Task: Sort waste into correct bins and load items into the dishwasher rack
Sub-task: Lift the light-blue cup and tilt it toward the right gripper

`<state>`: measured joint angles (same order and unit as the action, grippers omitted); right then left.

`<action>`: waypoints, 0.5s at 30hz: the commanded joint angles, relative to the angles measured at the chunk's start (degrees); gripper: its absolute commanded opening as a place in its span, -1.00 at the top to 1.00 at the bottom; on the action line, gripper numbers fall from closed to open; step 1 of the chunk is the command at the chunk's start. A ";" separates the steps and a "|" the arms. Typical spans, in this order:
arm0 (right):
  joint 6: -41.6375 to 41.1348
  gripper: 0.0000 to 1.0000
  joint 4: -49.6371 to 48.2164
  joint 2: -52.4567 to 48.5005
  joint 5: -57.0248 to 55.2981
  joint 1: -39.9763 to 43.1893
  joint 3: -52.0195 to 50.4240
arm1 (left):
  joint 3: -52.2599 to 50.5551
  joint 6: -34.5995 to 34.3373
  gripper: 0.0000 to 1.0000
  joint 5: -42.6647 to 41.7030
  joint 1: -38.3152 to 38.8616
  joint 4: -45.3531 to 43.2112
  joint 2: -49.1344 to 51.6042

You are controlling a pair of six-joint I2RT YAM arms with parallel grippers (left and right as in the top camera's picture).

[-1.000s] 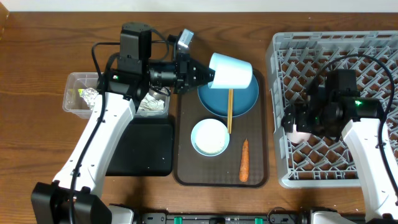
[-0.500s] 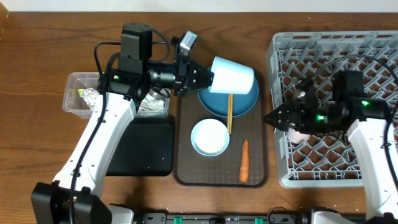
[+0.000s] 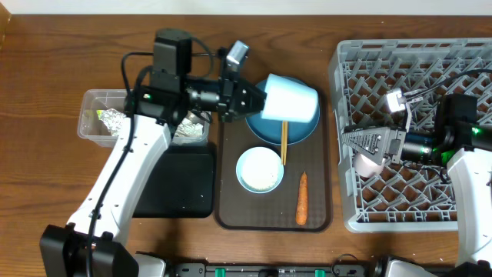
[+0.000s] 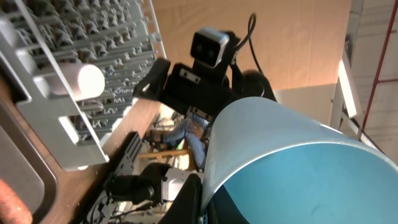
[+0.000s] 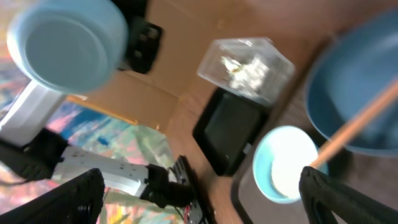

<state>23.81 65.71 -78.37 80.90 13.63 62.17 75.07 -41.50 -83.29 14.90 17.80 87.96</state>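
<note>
My left pincer (image 3: 260, 101) is clamped on the rim of the light blue cup (image 3: 292, 101), which juts out ahead of it on its side, above the blue plate (image 3: 265, 131). My right pincer (image 3: 347, 141) gapes wide and empty over the dishwasher rack (image 3: 461, 54), with the pink cup (image 3: 367, 165) just beneath it.

robotics lab test bench, wooden table (image 3: 46, 61), cabled robot arms (image 3: 131, 161), bare tan wall (image 4: 298, 37)

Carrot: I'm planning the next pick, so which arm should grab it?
Right: the right fingers are open, empty and near the carrot; the left fingers hold the blue cup.
</note>
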 commanded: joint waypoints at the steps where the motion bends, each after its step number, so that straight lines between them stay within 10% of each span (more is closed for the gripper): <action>1: 5.84 -0.99 -0.35 0.37 8.50 -1.88 0.52 | 0.15 1.38 0.88 -1.42 2.51 0.00 -0.31; 15: 5.81 -0.99 -3.80 5.07 8.50 -5.84 0.83 | 0.15 3.15 0.88 4.72 7.04 0.17 -0.31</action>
<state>28.16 62.41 -75.92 87.07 8.32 62.17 75.07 -40.23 -79.55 22.09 17.91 87.96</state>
